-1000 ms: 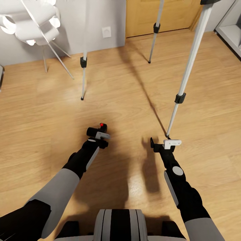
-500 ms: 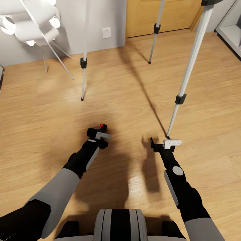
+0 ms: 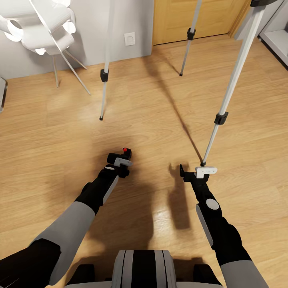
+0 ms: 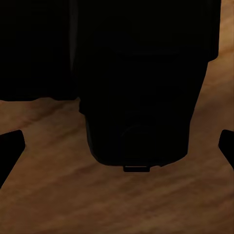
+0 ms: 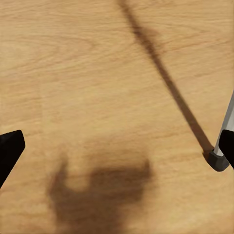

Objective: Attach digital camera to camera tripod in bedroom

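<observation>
The black digital camera (image 3: 121, 155), red button on top, lies on the wood floor by my left gripper (image 3: 119, 163), which is open and empty. In the left wrist view the camera's dark body (image 4: 136, 83) lies on the floor beyond the open fingertips (image 4: 9, 146). The camera tripod stands ahead on three silver legs: right (image 3: 236, 76), left (image 3: 105, 76), far (image 3: 191, 34). Its head is out of view above. My right gripper (image 3: 195, 170) is open and empty, just short of the right leg's foot (image 3: 203, 163), which also shows in the right wrist view (image 5: 218, 158).
A white spiky floor lamp (image 3: 36, 28) on thin legs stands at the back left by the grey wall. A wooden door (image 3: 192, 16) is behind the tripod, with a wall socket (image 3: 129, 39) beside it. A white shelf edge (image 3: 280, 40) shows at the far right.
The whole picture has drifted slightly right, so the view moved. My left gripper holds its place, while the camera has edged a little to the right with the floor. The right gripper holds its place.
</observation>
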Tool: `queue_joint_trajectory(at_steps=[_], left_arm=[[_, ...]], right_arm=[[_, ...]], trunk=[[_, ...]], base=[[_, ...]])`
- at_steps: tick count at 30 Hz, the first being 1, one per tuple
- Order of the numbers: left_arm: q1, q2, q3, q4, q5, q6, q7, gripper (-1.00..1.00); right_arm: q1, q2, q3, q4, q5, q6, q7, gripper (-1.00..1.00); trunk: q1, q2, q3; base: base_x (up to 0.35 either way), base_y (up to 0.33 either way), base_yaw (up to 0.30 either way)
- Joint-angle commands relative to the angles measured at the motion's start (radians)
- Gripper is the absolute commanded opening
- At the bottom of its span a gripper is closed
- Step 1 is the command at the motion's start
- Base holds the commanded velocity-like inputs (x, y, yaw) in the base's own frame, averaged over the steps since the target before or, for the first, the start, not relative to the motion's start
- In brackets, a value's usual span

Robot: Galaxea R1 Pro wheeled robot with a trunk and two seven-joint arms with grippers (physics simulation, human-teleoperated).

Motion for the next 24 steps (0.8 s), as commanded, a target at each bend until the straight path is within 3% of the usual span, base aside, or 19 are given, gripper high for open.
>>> queue_joint_trajectory(at_steps=[1, 15, 24], left_arm=[[0.0, 0.0, -0.003, -0.001, 0.0, 0.005, 0.005, 1.0], [0.001, 0.0, -0.003, -0.001, 0.0, 0.005, 0.006, 1.0], [0.001, 0.0, -0.003, 0.006, 0.0, 0.005, 0.006, 1.0]], right_arm=[[0.0, 0.0, 0.002, 0.0, 0.005, 0.0, -0.006, 1.0], [0.0, 0.0, 0.002, 0.0, 0.005, 0.0, -0.006, 1.0], [0.0, 0.0, 0.002, 0.0, 0.005, 0.0, -0.006, 1.0]], trunk=[[0.0, 0.0, 0.0], [0.0, 0.0, 0.0], [0.004, -0.002, -0.035]], base=[[0.0, 0.004, 0.0], [0.0, 0.0, 0.0], [0.0, 0.0, 0.0]])
